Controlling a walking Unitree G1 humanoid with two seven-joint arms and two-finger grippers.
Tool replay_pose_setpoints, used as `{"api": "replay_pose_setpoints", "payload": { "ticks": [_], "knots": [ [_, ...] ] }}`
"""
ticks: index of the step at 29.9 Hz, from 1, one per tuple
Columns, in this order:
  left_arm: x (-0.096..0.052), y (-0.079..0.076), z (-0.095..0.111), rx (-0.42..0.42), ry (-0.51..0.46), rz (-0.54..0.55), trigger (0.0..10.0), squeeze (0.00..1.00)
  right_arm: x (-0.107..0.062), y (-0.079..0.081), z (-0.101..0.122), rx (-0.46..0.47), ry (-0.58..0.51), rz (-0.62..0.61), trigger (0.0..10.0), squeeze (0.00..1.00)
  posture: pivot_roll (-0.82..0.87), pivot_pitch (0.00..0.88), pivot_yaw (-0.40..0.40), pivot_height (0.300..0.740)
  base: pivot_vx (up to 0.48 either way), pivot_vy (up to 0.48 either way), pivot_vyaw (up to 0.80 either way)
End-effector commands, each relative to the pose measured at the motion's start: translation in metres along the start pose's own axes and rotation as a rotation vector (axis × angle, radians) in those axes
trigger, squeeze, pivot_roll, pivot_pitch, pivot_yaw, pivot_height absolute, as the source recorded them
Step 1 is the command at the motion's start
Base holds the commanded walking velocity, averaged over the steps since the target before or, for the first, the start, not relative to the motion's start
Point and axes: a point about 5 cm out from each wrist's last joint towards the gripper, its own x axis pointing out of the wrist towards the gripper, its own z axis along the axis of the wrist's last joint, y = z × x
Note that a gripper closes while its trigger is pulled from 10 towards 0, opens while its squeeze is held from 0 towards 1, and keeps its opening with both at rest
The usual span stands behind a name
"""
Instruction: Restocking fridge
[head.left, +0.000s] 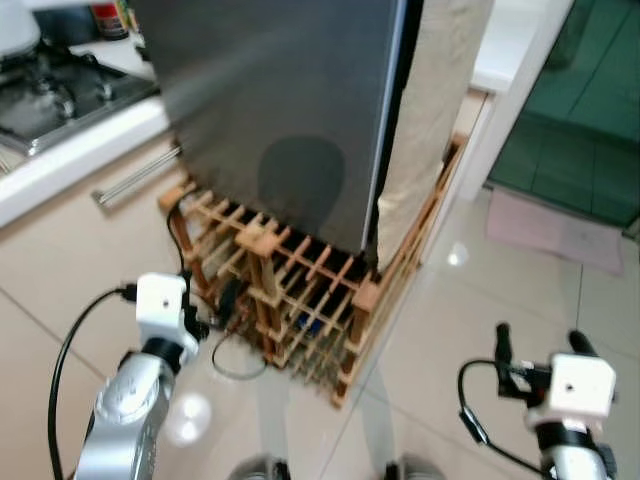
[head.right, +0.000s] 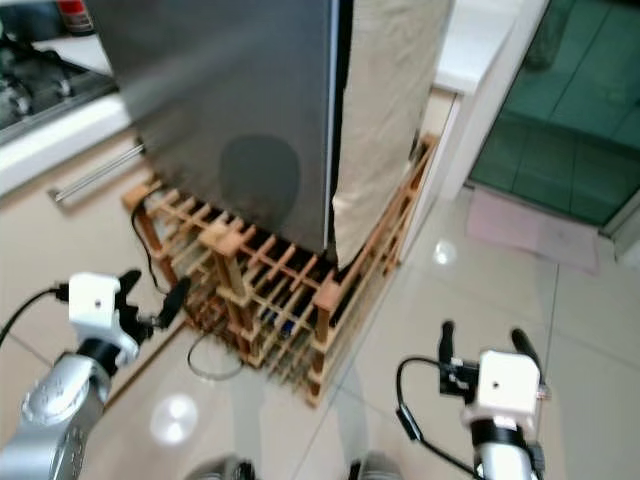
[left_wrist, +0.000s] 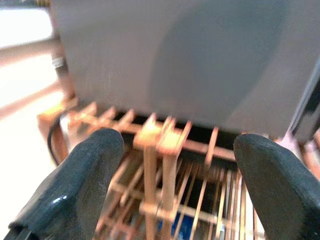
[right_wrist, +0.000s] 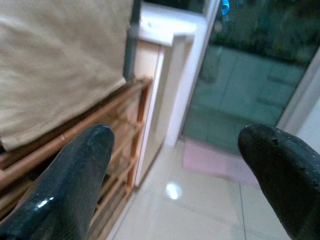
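Note:
The fridge (head.left: 280, 100) stands straight ahead with its grey door closed. A beige cloth (head.left: 435, 110) hangs down its right side. It rests on a wooden slatted rack (head.left: 300, 290). My left gripper (head.left: 212, 310) is held low in front of the rack's left corner, open and empty; the left wrist view looks between its fingers (left_wrist: 80, 185) at the rack and the door's lower edge. My right gripper (head.left: 541, 342) hovers over the tiled floor to the right of the rack, open with nothing in it, and its fingers (right_wrist: 75, 180) frame the rack's side and a doorway.
A gas stove (head.left: 50, 95) sits in the white counter at the left, with a drawer handle (head.left: 135, 178) below. A black cable loop (head.left: 238, 362) lies on the floor by the rack. A white door frame (head.left: 520, 90), a pink mat (head.left: 555, 228) and green tiles (head.left: 580, 110) are at the right.

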Motion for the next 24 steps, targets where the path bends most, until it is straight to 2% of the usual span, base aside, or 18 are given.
{"api": "replay_pose_setpoints", "payload": {
  "ticks": [1, 3, 7, 10, 21, 22, 24],
  "knots": [
    [0.000, -0.002, 0.002, 0.025, -0.005, 0.006, 10.0, 0.00, 0.000, -0.002, 0.001, -0.016, 0.010, -0.011, 10.0, 0.00, -0.10, 0.000, 0.012, 0.703, 0.000, 0.000, 0.00],
    [0.007, -0.011, 0.002, 0.017, -0.023, -0.037, 10.0, 0.00, 0.011, -0.001, 0.001, -0.022, 0.012, -0.029, 10.0, 0.00, -0.10, 0.000, 0.013, 0.703, 0.000, 0.000, 0.00],
    [0.013, -0.018, 0.006, -0.032, -0.048, -0.046, 10.0, 0.00, 0.029, 0.000, 0.006, -0.014, -0.021, -0.037, 10.0, 0.00, -0.10, 0.000, 0.018, 0.703, 0.000, -0.480, 0.00],
    [0.018, -0.017, 0.010, -0.023, -0.055, -0.006, 10.0, 0.00, 0.039, -0.002, 0.006, -0.017, -0.031, -0.044, 10.0, 0.00, -0.09, 0.000, 0.018, 0.703, 0.000, -0.472, 0.00],
    [0.038, -0.028, 0.027, -0.018, -0.099, -0.020, 10.0, 0.00, 0.047, 0.012, 0.012, -0.006, -0.052, -0.016, 10.0, 0.00, -0.09, 0.000, 0.022, 0.703, 0.000, -0.469, 0.68],
    [0.041, -0.029, 0.029, -0.048, -0.104, -0.019, 10.0, 0.00, 0.049, 0.013, 0.012, -0.005, -0.057, -0.011, 10.0, 0.00, -0.09, 0.000, 0.022, 0.703, 0.000, -0.469, 0.68],
    [0.042, -0.030, 0.030, -0.049, -0.110, -0.019, 10.0, 0.00, 0.050, 0.015, 0.013, -0.004, -0.057, -0.003, 10.0, 0.00, -0.10, 0.000, 0.023, 0.703, 0.000, -0.461, 0.66]
  ]
}}
